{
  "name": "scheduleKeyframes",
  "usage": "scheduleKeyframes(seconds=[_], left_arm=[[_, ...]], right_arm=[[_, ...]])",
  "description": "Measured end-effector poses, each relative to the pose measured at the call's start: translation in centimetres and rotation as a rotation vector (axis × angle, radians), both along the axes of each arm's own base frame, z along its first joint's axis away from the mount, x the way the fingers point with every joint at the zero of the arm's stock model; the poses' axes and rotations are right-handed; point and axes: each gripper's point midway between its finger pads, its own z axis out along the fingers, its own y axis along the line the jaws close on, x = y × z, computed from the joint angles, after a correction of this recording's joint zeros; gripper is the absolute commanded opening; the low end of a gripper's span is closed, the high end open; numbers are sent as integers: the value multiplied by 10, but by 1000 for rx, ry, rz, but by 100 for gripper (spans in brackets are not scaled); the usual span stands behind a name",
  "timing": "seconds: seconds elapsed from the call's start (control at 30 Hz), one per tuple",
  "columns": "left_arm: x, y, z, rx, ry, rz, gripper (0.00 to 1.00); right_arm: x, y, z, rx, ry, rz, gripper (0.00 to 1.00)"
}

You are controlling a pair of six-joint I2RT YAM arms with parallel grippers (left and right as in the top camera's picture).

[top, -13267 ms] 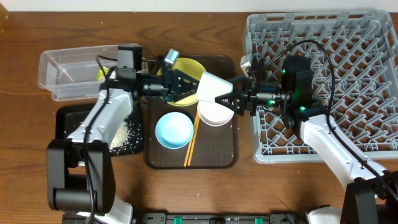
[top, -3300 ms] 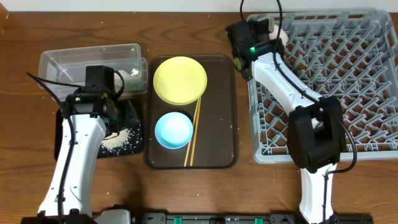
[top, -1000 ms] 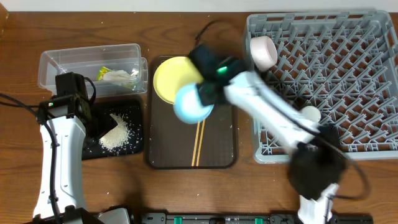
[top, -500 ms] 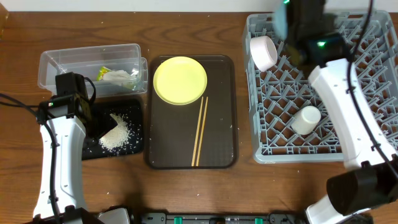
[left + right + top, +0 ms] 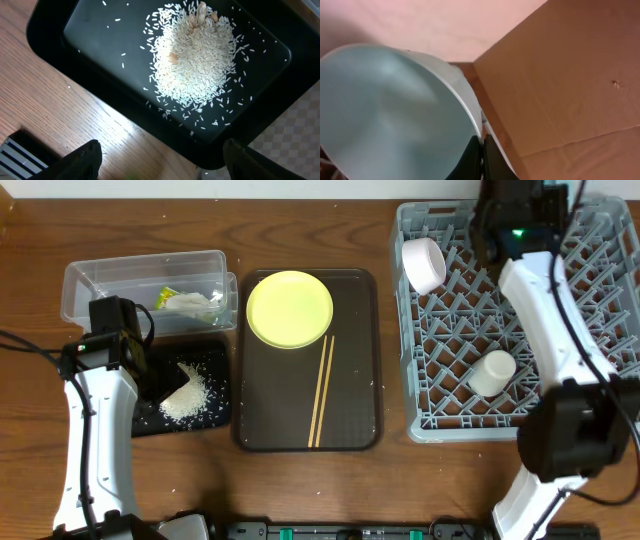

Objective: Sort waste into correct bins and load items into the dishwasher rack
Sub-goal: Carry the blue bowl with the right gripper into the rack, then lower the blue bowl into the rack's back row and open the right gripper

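My right gripper (image 5: 483, 159) is shut on the rim of the light blue bowl (image 5: 395, 110), which fills the right wrist view. From overhead the right arm (image 5: 515, 230) reaches over the far edge of the grey dishwasher rack (image 5: 600, 330), and the bowl is hidden there. In the rack lie a white bowl (image 5: 424, 265) and a small white cup (image 5: 493, 372). My left gripper (image 5: 161, 169) hangs open above the near rim of the black tray (image 5: 100, 80), which holds the rice scraps (image 5: 192, 60). The wrapper (image 5: 165, 298) and the tissue (image 5: 192, 303) lie in the clear tub (image 5: 100, 280).
A dark brown serving tray (image 5: 270, 420) in the middle carries the yellow plate (image 5: 289, 308) and the wooden chopsticks (image 5: 322, 390). Bare wooden tabletop (image 5: 320, 490) runs along the front edge. A brown board (image 5: 570, 75) shows behind the blue bowl.
The right arm has carried the light blue bowl from above the brown tray to the far edge of the rack. The left arm has moved down to above the black tray.
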Motion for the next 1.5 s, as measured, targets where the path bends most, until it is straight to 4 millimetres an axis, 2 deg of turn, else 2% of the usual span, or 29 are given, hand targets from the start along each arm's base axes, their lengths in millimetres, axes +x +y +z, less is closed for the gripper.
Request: scheduleKeyframes(seconds=[0.13, 0.4, 0.6, 0.8, 1.13, 1.37, 1.5], left_arm=[[0, 0, 0, -1, -1, 0, 80], [0, 0, 0, -1, -2, 0, 80], [1, 0, 0, 0, -4, 0, 81], [1, 0, 0, 0, -5, -1, 80], [1, 0, 0, 0, -4, 0, 81], [1, 0, 0, -1, -5, 0, 80], [1, 0, 0, -3, -5, -1, 81]], right_arm=[[6, -1, -25, -29, 63, -12, 1], [8, -4, -61, -63, 139, -57, 1], [12, 10, -81, -67, 165, -42, 1], [11, 27, -84, -61, 163, -25, 1], [-7, 23, -93, -47, 183, -82, 1], [8, 21, -63, -71, -9, -135, 1], [13, 21, -53, -100, -27, -131, 1]])
